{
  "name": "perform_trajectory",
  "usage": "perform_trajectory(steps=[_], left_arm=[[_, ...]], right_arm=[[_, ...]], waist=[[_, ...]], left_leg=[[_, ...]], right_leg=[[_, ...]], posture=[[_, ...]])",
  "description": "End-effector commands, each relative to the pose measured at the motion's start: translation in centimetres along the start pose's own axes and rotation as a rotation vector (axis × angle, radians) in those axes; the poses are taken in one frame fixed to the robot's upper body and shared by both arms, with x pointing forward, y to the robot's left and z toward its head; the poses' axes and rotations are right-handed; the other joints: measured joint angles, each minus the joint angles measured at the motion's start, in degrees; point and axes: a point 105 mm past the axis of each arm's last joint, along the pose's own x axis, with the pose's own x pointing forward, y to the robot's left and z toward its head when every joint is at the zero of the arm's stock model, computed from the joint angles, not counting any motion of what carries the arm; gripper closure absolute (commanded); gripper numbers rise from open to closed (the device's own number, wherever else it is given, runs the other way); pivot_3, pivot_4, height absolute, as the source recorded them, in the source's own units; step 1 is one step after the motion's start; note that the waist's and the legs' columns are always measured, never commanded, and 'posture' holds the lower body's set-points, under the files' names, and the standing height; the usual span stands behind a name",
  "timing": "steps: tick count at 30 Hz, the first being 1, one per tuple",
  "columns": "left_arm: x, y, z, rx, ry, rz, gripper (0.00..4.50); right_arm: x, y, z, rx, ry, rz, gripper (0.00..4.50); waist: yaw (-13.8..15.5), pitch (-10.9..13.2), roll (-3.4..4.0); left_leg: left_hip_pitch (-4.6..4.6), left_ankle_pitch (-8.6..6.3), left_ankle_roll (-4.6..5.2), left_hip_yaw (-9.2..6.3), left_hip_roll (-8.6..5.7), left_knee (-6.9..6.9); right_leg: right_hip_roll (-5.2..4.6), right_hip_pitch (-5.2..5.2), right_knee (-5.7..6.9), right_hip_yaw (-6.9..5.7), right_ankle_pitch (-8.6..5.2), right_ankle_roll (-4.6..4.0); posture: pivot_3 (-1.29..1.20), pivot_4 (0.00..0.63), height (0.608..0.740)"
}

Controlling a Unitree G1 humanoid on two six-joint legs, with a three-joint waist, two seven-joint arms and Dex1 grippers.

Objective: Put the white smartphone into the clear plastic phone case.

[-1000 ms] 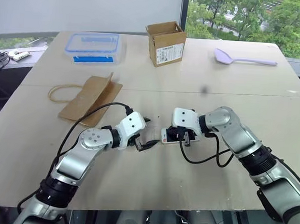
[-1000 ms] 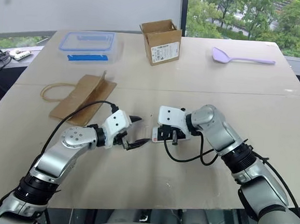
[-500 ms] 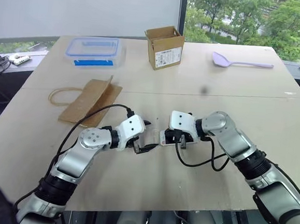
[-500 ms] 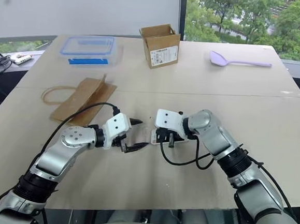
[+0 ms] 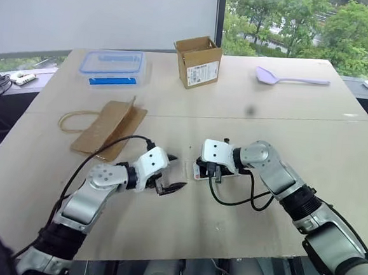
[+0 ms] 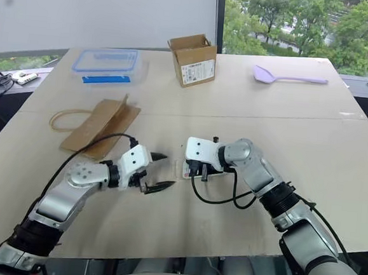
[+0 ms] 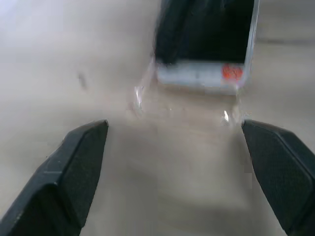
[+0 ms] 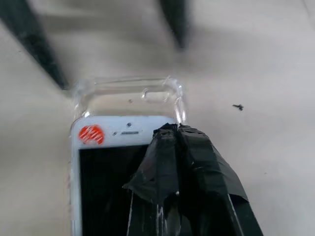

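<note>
Left arm: reaches forward from the lower left, elbow bent, wrist angled inward and down. Left hand [image 5: 171,173]: two black fingers [image 7: 74,172] spread wide, nothing between them, just beside the white smartphone [image 8: 108,162].

Right arm: extends from the lower right, forearm crossing toward centre, wrist turned left. Right hand [image 5: 208,172]: fingers closed together, tips resting on the white smartphone's screen.

The left hand [image 5: 171,177] has drawn back toward seven o'clock, away from the clear plastic phone case [image 8: 129,96]. The white smartphone [image 8: 106,147] seems pushed slightly further into it.
</note>
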Motion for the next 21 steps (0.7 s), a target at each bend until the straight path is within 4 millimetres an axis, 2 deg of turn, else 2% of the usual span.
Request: perform_trajectory(steps=[1,3,5,6,10,13,17,21], left_arm=[[-1.3,0.3,1.6,-0.034,-0.084,0.009,0.00],[-1.7,0.0,1.6,-0.058,-0.099,-0.008,0.00],[-1.8,-0.4,1.7,-0.075,-0.110,-0.032,0.00],[-1.8,-0.7,1.8,-0.081,-0.118,-0.044,0.00],[-1.7,-1.2,2.4,-0.099,-0.148,-0.066,0.00],[-1.5,-1.4,2.7,-0.102,-0.164,-0.070,0.00],[-1.4,-1.7,3.0,-0.104,-0.171,-0.080,0.00],[-1.4,-2.0,3.2,-0.100,-0.171,-0.096,0.00]], right_arm=[[-1.1,-0.4,-0.6,0.107,-0.033,-0.034,4.42],[-2.7,-1.8,1.7,0.119,-0.130,-0.083,4.42],[-4.5,-2.6,4.0,0.138,-0.218,-0.096,4.42],[-5.4,-2.6,4.8,0.136,-0.245,-0.088,4.42],[-8.0,-1.7,6.6,0.137,-0.281,-0.034,4.42],[-9.0,-0.3,6.3,0.150,-0.252,0.024,4.42],[-9.6,2.8,3.0,0.183,-0.094,0.134,4.42],[-8.8,3.9,0.4,0.192,0.008,0.160,4.42]], waist=[[0.1,0.2,0.04],[0.2,0.6,0.03],[0.2,0.8,0.06],[0.3,0.9,0.05],[0.3,1.0,0.11],[0.3,1.0,0.12],[0.4,1.1,0.13],[0.1,1.2,0.07]], left_leg=[[-0.03,0.00,0.00,-0.01,0.01,0.00],[-0.24,0.01,-0.01,-0.01,0.01,0.00],[-0.83,0.08,-0.14,0.01,-0.03,0.02],[-1.30,0.13,-0.19,0.01,-0.07,0.04],[-1.64,0.12,-0.21,-0.10,-0.08,-0.05],[-2.05,0.12,-0.21,-0.26,-0.08,-0.07],[-2.06,0.12,-0.20,-0.30,-0.10,-0.07],[-2.07,0.12,-0.19,-0.29,-0.14,-0.06]], right_leg=[[-0.01,-0.01,-0.01,-0.03,0.00,-0.01],[-0.08,-0.16,-0.05,-0.05,0.01,-0.02],[-0.16,-0.66,-0.03,-0.06,0.06,0.02],[-0.20,-1.06,0.01,-0.06,0.16,0.16],[-0.26,-1.26,-0.26,-0.29,0.16,0.19],[-0.25,-1.54,-0.40,-0.47,0.16,0.19],[-0.27,-1.46,-0.57,-0.55,0.16,0.18],[-0.26,-1.44,-0.61,-0.55,0.16,0.18]], posture=[[0.00,0.150,0.740],[0.00,0.150,0.740],[0.00,0.150,0.740],[0.00,0.150,0.740],[0.00,0.150,0.740],[0.00,0.150,0.740],[0.00,0.150,0.740],[0.00,0.150,0.740]])
